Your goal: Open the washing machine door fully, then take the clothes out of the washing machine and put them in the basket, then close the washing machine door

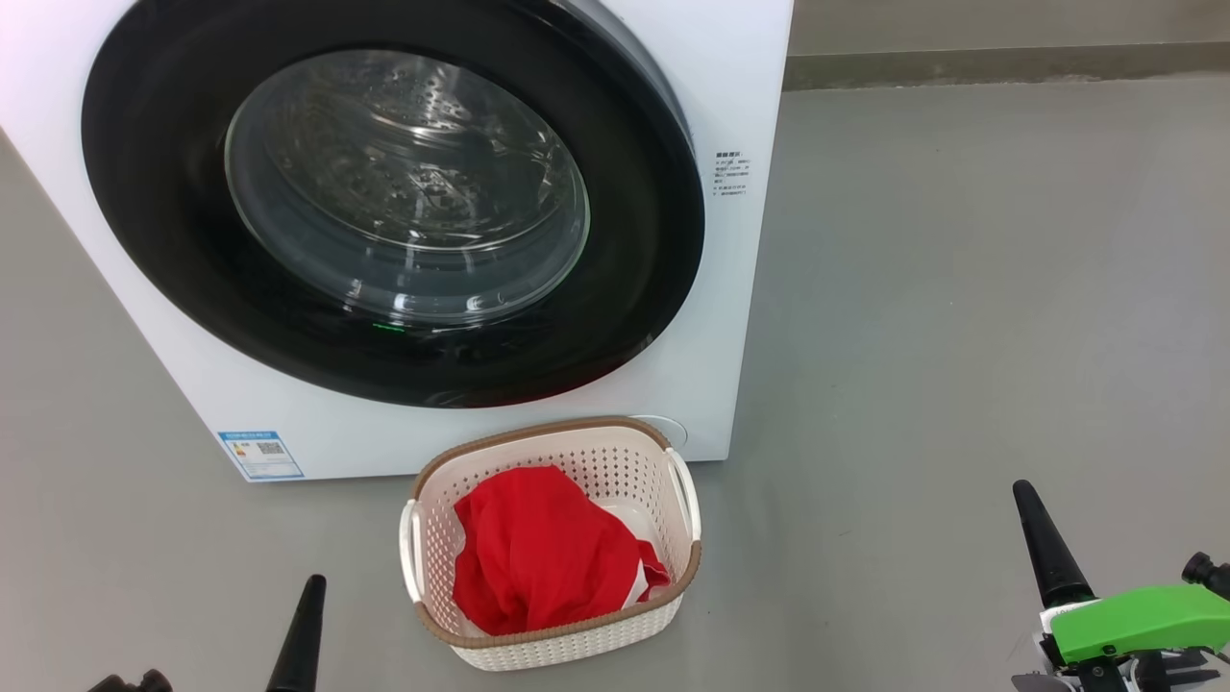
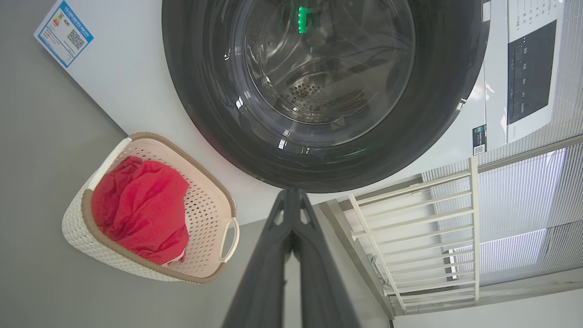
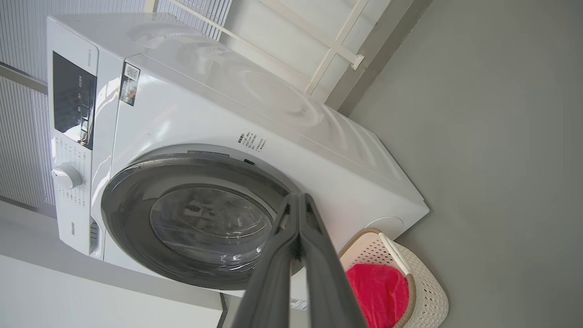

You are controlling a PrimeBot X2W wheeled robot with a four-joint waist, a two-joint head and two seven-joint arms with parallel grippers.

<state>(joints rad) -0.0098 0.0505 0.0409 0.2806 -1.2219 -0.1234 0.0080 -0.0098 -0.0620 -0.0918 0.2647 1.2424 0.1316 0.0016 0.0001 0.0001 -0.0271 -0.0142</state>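
The washing machine [image 1: 740, 115] stands white and boxy before me, its round black-rimmed door [image 1: 154, 192] lying flush against the front. The steel drum shows through the glass with no fabric visible in it. On the floor in front sits the cream basket [image 1: 538, 437] holding the red clothes [image 1: 538, 548]. My left gripper [image 1: 303, 634] is shut and empty, low to the basket's left. To the basket's right, well apart from it, my right gripper [image 1: 1043, 538] is shut and empty. The left wrist view shows the shut fingers [image 2: 291, 193] pointing at the door [image 2: 205, 91]. The right wrist view shows the same [image 3: 298, 198].
Grey floor [image 1: 961, 336] spreads open to the washer's right, up to a skirting strip [image 1: 1009, 67] at the wall. A white railing [image 2: 423, 228] and blinds stand beside the machine. A blue label [image 1: 259, 454] marks the washer's lower left corner.
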